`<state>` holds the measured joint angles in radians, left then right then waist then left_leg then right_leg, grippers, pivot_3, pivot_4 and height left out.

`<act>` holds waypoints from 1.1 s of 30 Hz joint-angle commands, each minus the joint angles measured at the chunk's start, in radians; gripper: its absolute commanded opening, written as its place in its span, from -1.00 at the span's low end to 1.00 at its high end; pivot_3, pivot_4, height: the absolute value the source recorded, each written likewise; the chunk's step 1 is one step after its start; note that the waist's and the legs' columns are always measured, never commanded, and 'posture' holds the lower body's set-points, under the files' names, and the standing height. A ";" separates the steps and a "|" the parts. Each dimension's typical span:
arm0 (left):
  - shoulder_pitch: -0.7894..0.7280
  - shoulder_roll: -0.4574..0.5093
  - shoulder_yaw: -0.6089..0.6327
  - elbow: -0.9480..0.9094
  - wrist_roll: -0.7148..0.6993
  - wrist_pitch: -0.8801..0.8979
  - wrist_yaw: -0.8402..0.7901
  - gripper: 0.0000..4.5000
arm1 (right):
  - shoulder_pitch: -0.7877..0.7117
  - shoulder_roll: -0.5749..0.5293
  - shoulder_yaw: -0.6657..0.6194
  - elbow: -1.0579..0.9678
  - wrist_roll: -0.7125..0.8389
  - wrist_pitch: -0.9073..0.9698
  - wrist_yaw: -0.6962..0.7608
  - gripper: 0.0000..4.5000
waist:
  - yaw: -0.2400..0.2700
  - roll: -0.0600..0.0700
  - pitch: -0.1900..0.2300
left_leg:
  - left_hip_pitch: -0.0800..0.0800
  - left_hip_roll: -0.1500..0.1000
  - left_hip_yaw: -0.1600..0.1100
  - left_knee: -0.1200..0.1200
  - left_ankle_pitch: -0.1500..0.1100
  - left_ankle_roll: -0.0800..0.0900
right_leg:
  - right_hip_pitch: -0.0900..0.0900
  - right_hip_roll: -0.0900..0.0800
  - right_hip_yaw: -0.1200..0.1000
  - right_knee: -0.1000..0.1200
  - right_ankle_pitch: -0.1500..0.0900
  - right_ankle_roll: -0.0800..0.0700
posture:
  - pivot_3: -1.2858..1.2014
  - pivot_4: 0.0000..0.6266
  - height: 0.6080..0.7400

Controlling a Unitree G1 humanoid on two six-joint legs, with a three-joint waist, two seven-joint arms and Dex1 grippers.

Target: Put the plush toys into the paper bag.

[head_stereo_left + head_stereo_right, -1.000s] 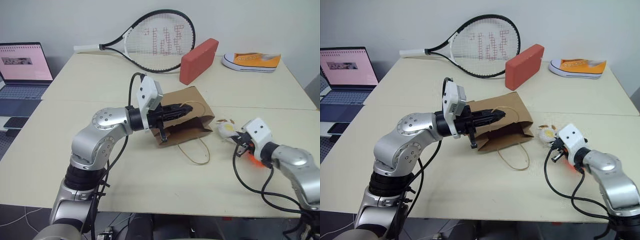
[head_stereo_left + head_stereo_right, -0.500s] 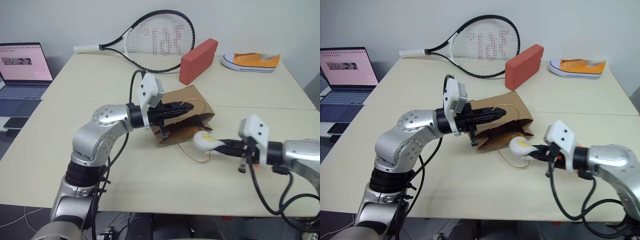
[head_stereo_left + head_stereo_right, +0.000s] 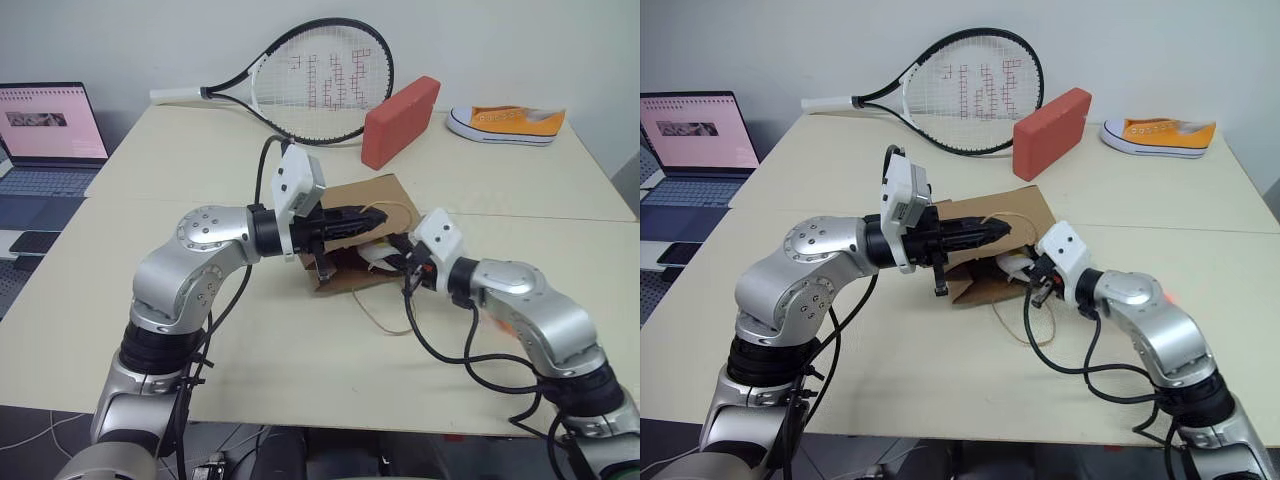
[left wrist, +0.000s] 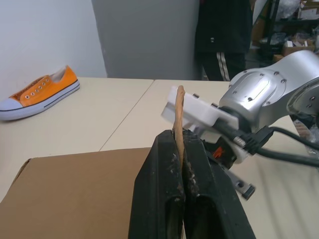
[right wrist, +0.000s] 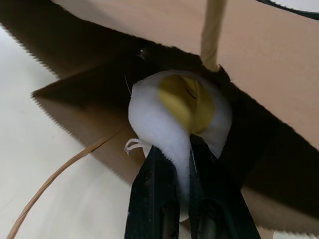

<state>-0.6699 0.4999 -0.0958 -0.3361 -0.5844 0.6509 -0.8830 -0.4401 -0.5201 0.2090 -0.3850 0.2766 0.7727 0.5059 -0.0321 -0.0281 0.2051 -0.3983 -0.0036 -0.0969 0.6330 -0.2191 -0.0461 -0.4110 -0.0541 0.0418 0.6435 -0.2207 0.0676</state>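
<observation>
Right wrist view: your right claw [image 5: 175, 164] pinches the white plush [image 5: 174, 119] at the bag mouth [image 5: 99, 74]; push deeper toward 12 o'clock before releasing; left claw [image 4: 182, 164] pinches the bag handle [image 4: 178, 114].

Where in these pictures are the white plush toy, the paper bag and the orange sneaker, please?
white plush toy [image 5: 185, 102]: right wrist view, on its yellow face.
paper bag [image 4: 79, 194]: left wrist view, on its flat brown side.
orange sneaker [image 3: 512, 121]: left eye view, on its orange upper.

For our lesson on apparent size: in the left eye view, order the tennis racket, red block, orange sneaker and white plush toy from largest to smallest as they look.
1. Tennis racket
2. Red block and orange sneaker: alike, left unranked
3. White plush toy, partly hidden at the bag's mouth
</observation>
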 commanded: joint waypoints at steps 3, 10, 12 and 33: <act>-0.005 0.002 0.022 -0.040 -0.024 0.004 0.012 -1.00 | -0.011 0.118 -0.001 0.045 -0.113 -0.084 -0.153 -0.98 | 0.000 0.000 0.000 | 0.000 0.000 0.000 0.000 0.000 0.000 | 0.000 0.000 0.000 0.001 0.000 0.000 | 0.03 -0.52 1.00; -0.013 -0.011 0.035 -0.032 -0.056 0.028 0.030 -1.00 | 0.023 0.171 0.031 0.103 -0.229 -0.199 -0.212 -0.28 | 0.000 0.000 0.000 | 0.000 0.000 0.000 0.000 0.000 0.000 | 0.000 0.000 0.000 0.001 0.000 0.000 | 0.03 -0.52 1.00; -0.016 -0.013 0.037 -0.028 -0.063 0.034 0.036 -1.00 | 0.032 0.178 0.034 0.112 -0.246 -0.219 -0.213 0.06 | 0.000 0.000 0.000 | 0.000 0.000 0.000 0.000 0.000 0.000 | 0.000 0.000 0.000 0.001 0.000 0.000 | 0.03 -0.52 1.00; -0.038 -0.098 0.004 0.043 0.014 -0.022 0.110 -1.00 | 0.240 -0.236 -0.394 -0.368 0.105 0.189 0.213 0.98 | 0.009 0.000 0.000 | 0.000 -0.001 -0.002 0.000 0.000 0.000 | 0.001 0.000 -0.001 0.000 0.000 0.000 | 0.03 -0.52 1.00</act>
<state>-0.6922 0.4069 -0.1025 -0.2723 -0.5722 0.6515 -0.7748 -0.2142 -0.7301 -0.0835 -0.6974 0.3317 0.9283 0.6812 -0.0234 -0.0279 0.2051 -0.3989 -0.0046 -0.0984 0.6335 -0.2191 -0.0461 -0.4099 -0.0545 0.0410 0.6433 -0.2206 0.0676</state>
